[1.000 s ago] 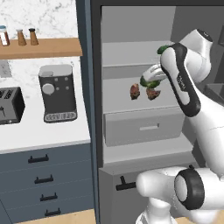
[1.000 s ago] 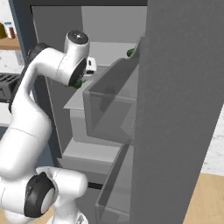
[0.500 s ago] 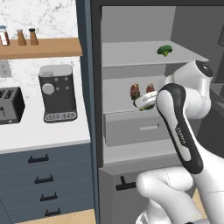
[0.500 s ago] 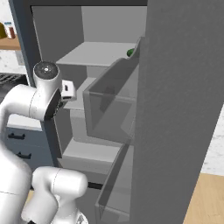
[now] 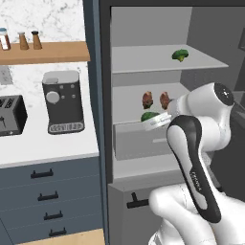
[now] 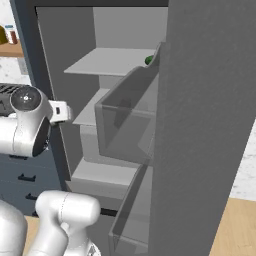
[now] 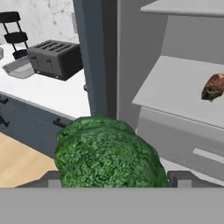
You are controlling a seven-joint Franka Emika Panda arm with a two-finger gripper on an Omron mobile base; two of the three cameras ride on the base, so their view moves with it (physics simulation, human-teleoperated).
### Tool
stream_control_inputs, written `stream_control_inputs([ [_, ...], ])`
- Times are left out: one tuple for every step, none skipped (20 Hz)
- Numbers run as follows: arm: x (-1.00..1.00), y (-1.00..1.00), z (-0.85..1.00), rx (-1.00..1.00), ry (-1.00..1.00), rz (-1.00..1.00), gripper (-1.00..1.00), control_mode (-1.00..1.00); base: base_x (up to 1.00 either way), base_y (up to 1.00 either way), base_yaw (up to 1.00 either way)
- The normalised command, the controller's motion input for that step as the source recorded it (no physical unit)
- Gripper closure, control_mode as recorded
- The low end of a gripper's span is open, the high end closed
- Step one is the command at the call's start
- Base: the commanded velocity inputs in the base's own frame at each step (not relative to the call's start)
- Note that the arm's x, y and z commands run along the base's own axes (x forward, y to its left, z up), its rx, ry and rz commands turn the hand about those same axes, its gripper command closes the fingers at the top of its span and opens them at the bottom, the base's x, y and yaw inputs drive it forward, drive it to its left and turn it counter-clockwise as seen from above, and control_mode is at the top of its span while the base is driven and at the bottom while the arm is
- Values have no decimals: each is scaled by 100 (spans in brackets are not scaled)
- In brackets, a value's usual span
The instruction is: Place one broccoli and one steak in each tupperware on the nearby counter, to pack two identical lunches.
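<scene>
Green broccoli sits clamped in the tool before the open fridge, steaks shelved beyond

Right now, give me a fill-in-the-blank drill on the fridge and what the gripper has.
1. The gripper is closed on a head of ____.
2. A second broccoli lies on the ____ fridge shelf.
3. The number of steaks on the middle shelf is ____.
4. On the counter, the toaster stands ____ of the coffee machine.

Missing words: broccoli; top; two; left
</scene>
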Motion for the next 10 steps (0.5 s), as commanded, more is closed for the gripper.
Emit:
stream_control_inputs([
  [-13,24,0,-7,-10,-1,100,-100,0,0,0],
  [-6,21,0,-5,-9,-3,100,-100,0,0,0],
  [-1,14,0,-1,-6,-5,100,-100,0,0,0],
  [0,9,0,0,-5,-7,100,-100,0,0,0],
  [0,5,0,0,-3,-9,100,-100,0,0,0],
  [0,0,0,0,-1,-11,100,-100,0,0,0],
  [0,0,0,0,0,-6,100,-100,0,0,0],
  [0,0,0,0,0,0,100,100,-4,0,0],
  [0,0,0,0,0,0,100,100,0,0,0],
  [0,0,0,0,0,0,100,100,0,0,0],
])
